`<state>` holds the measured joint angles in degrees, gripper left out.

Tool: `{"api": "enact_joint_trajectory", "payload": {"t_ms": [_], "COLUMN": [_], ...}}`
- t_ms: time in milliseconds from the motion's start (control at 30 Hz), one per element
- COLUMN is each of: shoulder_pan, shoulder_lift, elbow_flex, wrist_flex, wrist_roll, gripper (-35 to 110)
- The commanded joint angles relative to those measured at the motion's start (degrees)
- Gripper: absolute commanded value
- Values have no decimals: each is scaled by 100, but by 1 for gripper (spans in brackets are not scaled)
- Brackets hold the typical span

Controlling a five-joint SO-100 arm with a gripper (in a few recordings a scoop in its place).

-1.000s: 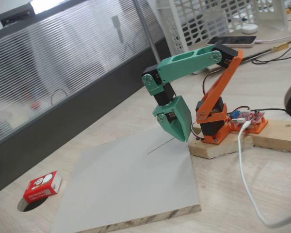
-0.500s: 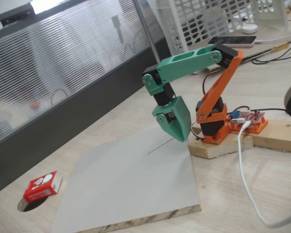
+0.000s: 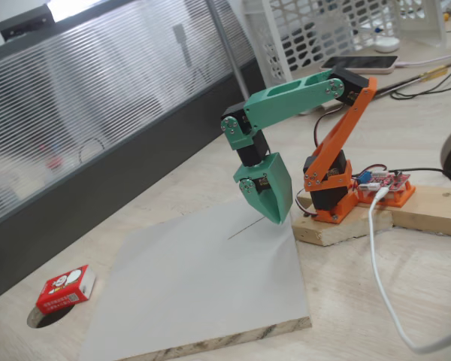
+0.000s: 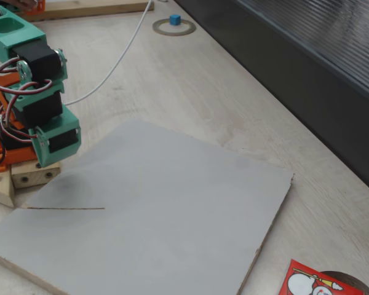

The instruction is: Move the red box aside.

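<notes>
A pale wooden table (image 3: 173, 180) ran along a dark wall panel topped with ribbed frosted glass (image 3: 90, 98), and a white plastic basket (image 3: 323, 30) stood at the back. At the far left of a fixed view, the red box (image 3: 65, 289) lay flat on the table, partly over a round hole (image 3: 45, 316), just beside the left edge of a grey board (image 3: 203, 286) and well apart from the arm. In the other fixed view its corner showed at the bottom right (image 4: 310, 284), off the board. Further right, the board lay flat with a thin dark line (image 3: 248, 226) near its far corner. Above that corner hung the green pincer (image 3: 274, 214), pointing down and tilted, its tip just over the board; it held nothing, and its fingers appeared drawn together, though I cannot tell for sure from this angle. In the other view its body (image 4: 55, 138) sat at the left over the board's edge. To the right, the orange base (image 3: 331, 188) stood on a wooden block (image 3: 346, 222), with a white cable (image 3: 379, 263) trailing across the table.
</notes>
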<state>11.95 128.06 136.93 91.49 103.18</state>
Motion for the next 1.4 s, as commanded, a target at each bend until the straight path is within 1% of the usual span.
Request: {"api": "enact_joint_trajectory", "payload": {"t_ms": [0,1367], "shoulder_pan": [44,62], "shoulder_lift": [105,9], "elbow_flex": [-26,18], "wrist_flex": [35,26], "wrist_roll": [79,70], "gripper": [4,4]}}
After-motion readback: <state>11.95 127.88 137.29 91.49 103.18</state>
